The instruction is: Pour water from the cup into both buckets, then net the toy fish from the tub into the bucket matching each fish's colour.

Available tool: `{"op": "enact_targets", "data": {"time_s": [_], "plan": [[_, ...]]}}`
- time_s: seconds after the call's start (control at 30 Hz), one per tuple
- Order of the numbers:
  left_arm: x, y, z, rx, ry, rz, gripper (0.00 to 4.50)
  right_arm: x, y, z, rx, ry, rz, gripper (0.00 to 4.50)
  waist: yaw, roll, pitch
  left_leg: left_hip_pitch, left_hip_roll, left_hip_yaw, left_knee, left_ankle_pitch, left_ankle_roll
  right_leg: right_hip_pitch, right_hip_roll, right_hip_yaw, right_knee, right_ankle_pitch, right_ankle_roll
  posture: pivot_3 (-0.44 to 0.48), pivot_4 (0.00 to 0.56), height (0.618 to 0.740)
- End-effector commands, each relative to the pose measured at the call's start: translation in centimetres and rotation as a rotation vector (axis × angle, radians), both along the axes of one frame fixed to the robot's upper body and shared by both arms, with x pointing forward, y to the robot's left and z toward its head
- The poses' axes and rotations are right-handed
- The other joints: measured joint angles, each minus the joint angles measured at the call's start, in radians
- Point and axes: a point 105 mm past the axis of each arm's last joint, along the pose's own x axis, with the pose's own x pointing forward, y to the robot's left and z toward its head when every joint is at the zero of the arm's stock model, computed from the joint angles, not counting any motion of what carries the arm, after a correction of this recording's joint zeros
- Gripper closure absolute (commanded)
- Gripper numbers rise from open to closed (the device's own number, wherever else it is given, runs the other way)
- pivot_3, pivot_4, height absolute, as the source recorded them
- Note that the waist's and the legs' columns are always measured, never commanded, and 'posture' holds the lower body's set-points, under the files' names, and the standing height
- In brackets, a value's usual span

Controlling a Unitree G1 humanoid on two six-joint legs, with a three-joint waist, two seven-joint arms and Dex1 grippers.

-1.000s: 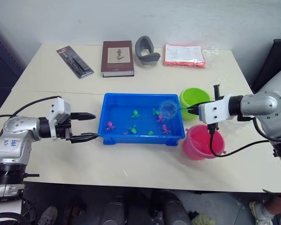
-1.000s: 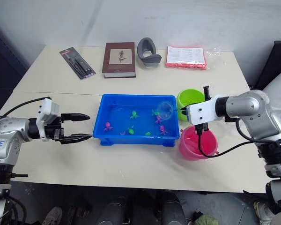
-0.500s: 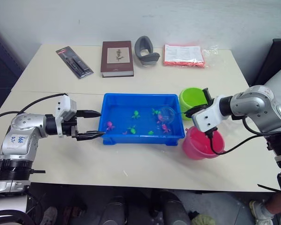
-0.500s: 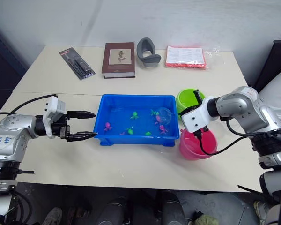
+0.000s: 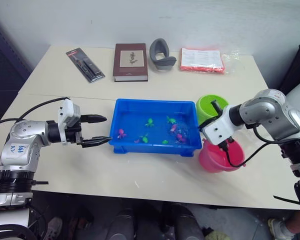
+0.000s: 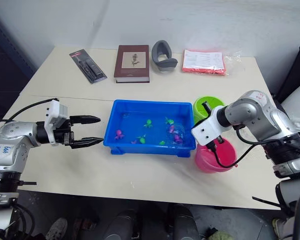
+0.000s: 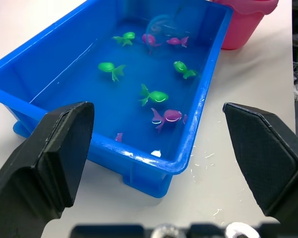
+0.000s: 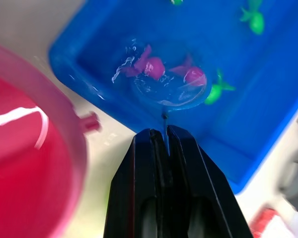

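At the 9 o'clock side of the pale tabletop [image 5: 155, 172], the left gripper [image 5: 101, 131] hovers with its two black fingers spread wide and nothing between them, its tips aimed at the short wall of the shallow rectangular bright blue plastic tub [image 5: 152, 147], just beside it but not touching.

In the middle, the tub holds water and the tiny plastic toy fish, some bright green [image 7: 155, 94] and some pink-magenta [image 7: 169, 115], scattered across both its left and right halves.

At 3 o'clock stand the two small round plastic pails: the lime green bucket [image 5: 206, 104] behind, the bright pink bucket [image 5: 216, 159] in front, both just beside the tub's right end. The right gripper [image 8: 165, 139] is clamped tight on the thin handle of a small round net with a blue rim [image 8: 170, 88], which is dipped in the tub's near right corner.

The clear cup cannot be made out. I judge the pouring done, since the pink bucket shows a glint of liquid in the right wrist view. Netting looks barely begun: many fish lie in the tub, and I can see none in either bucket.

The head views give the whole layout, yet the net there is barely discernible. The right wrist view shows two pink fish [image 8: 153, 65] within the net's ring. The left wrist view counts the fish best and shows the net hoop beyond them.
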Motion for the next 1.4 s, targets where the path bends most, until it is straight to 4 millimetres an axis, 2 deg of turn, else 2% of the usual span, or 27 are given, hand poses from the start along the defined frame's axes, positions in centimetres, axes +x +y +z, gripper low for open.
{"op": "enact_targets", "data": {"time_s": [0.03, 0.37, 0.57, 0.67, 0.8, 0.93, 1.13, 1.4], "plan": [[-0.1, 0.0, 1.3, -0.013, -0.062, -0.002, 0.04, -0.4, -2.0, -0.6, 0.014, 0.129, -0.148, 4.50, 0.000, 0.000, 0.000, 0.000, 0.000, 0.000, 0.000, 0.000, 0.000, 0.000, 0.000, 0.000, 0.000, 0.000, 0.000, 0.000, 0.150, 0.740], [0.0, 0.2, 1.5, -0.009, -0.068, 0.004, 0.04, -1.3, -2.1, 1.1, 0.268, 0.340, -0.324, 4.50, 0.001, 0.000, 0.000, 0.000, 0.000, 0.000, 0.001, 0.000, 0.000, 0.000, 0.000, 0.000, 0.000, 0.000, 0.001, 0.000, 0.150, 0.740], [0.3, -0.2, 1.4, -0.017, -0.072, -0.004, 0.04, -1.1, -2.8, 1.0, 0.186, 0.256, -0.254, 4.50, -0.002, 0.000, 0.000, 0.000, 0.000, 0.000, 0.001, 0.000, 0.000, 0.000, 0.000, 0.000, 0.000, 0.001, 0.001, 0.000, 0.150, 0.740], [0.3, -0.4, 1.4, -0.020, -0.072, -0.010, 0.04, -0.7, -2.7, 0.8, 0.082, 0.149, -0.147, 4.50, -0.002, 0.000, 0.000, 0.000, 0.000, 0.001, 0.001, 0.000, 0.000, 0.000, 0.000, 0.000, 0.000, 0.001, 0.001, 0.000, 0.150, 0.740], [0.3, -0.5, 1.3, -0.021, -0.071, -0.013, 0.04, -0.1, -2.1, 0.7, 0.032, 0.077, -0.047, 4.50, -0.003, 0.000, 0.000, 0.000, 0.000, 0.002, 0.001, 0.000, 0.000, 0.000, 0.000, 0.001, 0.000, 0.001, 0.001, 0.000, 0.150, 0.740], [0.3, -0.7, 1.3, -0.026, -0.071, -0.021, 0.04, 0.0, -1.2, 0.3, 0.020, 0.091, 0.013, 4.50, -0.004, 0.000, 0.000, 0.000, 0.000, 0.002, 0.001, 0.000, 0.000, 0.000, 0.000, 0.001, 0.000, 0.001, 0.001, 0.000, 0.150, 0.740], [0.2, -0.9, 1.3, -0.029, -0.073, -0.025, 0.04, 0.0, -1.3, 0.3, 0.048, 0.156, -0.024, 4.50, -0.003, 0.000, 0.000, 0.000, 0.000, 0.002, 0.001, 0.000, 0.000, 0.000, 0.000, 0.001, 0.000, 0.001, 0.001, 0.000, 0.150, 0.740], [0.1, -0.6, 1.4, -0.025, -0.076, -0.015, 0.04, -0.3, -1.5, 1.4, 0.242, 0.285, -0.190, 4.50, -0.004, 0.000, 0.000, 0.000, 0.000, 0.001, 0.001, 0.000, 0.000, 0.000, 0.000, 0.001, 0.000, 0.001, 0.001, 0.000, 0.150, 0.740]]}}
